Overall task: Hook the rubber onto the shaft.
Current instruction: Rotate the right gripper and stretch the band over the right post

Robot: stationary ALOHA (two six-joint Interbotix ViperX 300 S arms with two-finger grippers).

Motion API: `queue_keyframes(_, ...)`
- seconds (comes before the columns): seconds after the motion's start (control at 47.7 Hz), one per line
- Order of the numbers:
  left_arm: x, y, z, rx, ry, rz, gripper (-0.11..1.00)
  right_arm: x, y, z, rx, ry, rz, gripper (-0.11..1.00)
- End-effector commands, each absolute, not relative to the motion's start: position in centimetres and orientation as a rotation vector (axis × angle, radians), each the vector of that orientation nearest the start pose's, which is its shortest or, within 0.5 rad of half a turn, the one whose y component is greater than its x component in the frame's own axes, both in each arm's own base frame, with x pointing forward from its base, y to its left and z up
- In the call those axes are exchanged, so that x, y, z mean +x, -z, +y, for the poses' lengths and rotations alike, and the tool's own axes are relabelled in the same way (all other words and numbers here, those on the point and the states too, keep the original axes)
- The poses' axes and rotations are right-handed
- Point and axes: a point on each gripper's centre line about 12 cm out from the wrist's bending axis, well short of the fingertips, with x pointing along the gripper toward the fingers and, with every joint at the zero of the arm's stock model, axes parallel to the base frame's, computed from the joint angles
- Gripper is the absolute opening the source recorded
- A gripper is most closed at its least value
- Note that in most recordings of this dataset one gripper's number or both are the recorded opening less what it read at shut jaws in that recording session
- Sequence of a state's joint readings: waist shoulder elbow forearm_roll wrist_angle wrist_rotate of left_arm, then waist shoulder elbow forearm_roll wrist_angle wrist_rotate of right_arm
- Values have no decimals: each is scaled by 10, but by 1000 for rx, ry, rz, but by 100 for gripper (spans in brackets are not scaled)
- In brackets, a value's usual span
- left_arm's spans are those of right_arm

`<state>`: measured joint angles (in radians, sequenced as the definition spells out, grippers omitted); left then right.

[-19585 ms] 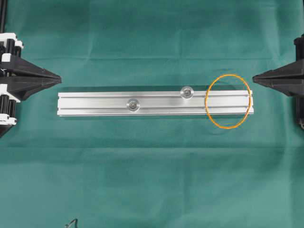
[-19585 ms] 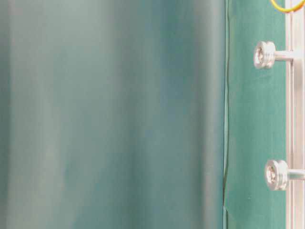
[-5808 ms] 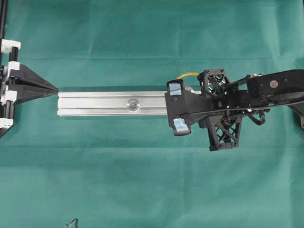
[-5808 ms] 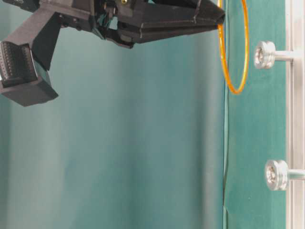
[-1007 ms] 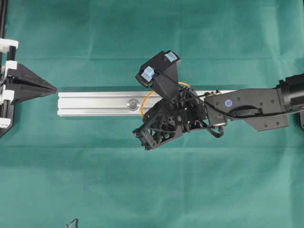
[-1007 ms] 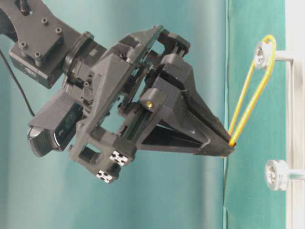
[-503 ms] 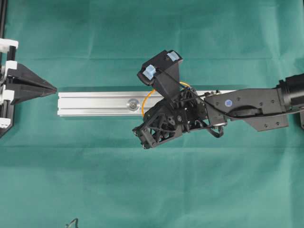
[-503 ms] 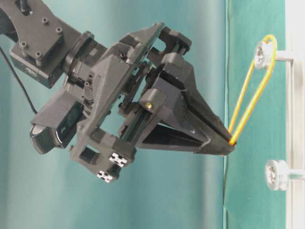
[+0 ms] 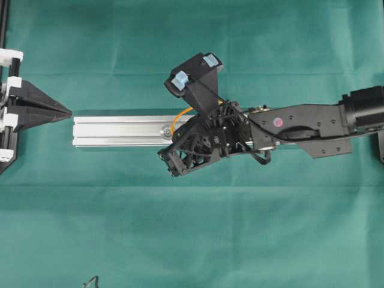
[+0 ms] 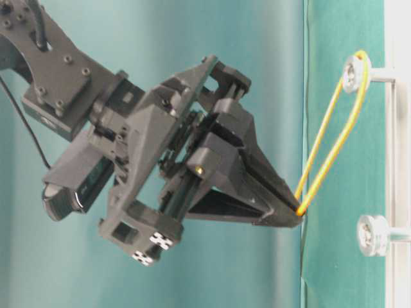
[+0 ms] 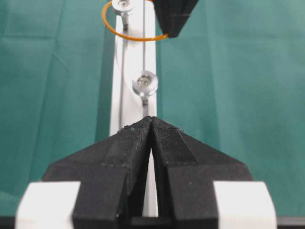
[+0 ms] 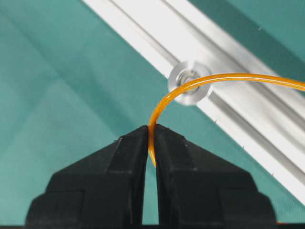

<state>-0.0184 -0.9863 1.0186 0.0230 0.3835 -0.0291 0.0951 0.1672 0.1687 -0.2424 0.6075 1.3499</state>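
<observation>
The orange rubber (image 10: 334,135) is pulled into a long, narrow loop. Its upper end goes round the upper shaft (image 10: 355,72) on the aluminium rail (image 10: 399,160). Its lower end is pinched in my right gripper (image 10: 299,212), which is shut on it just above and out from the lower shaft (image 10: 372,235). In the right wrist view the rubber (image 12: 157,112) rises from the shut jaws and crosses in front of a shaft head (image 12: 189,90). My left gripper (image 9: 70,112) is shut and empty at the rail's left end, looking along the rail at the near shaft (image 11: 145,84).
The rail (image 9: 120,131) lies across a green cloth (image 9: 192,228). My right arm (image 9: 300,126) stretches over the rail's right half and hides it. A small dark wire end (image 9: 90,281) pokes in at the bottom edge.
My right gripper has moved left along the rail with the rubber in it. The loop is stretched longer, toward the second shaft. The left arm has moved down a little.
</observation>
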Motion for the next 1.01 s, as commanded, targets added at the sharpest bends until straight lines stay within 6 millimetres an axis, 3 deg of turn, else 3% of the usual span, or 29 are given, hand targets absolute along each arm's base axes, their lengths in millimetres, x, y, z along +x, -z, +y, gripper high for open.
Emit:
queue_keyframes(0.0, 193, -295, -3, -2, 11, 390, 0, 468, -235, 23, 965, 541, 739, 8)
queue_keyframes(0.587, 193, -295, -3, -2, 11, 390, 0, 485, -229, 15, 979, 536, 712, 8)
queue_keyframes(0.986, 193, -295, -3, -2, 9, 390, 0, 498, -214, 11, 992, 560, 725, 8)
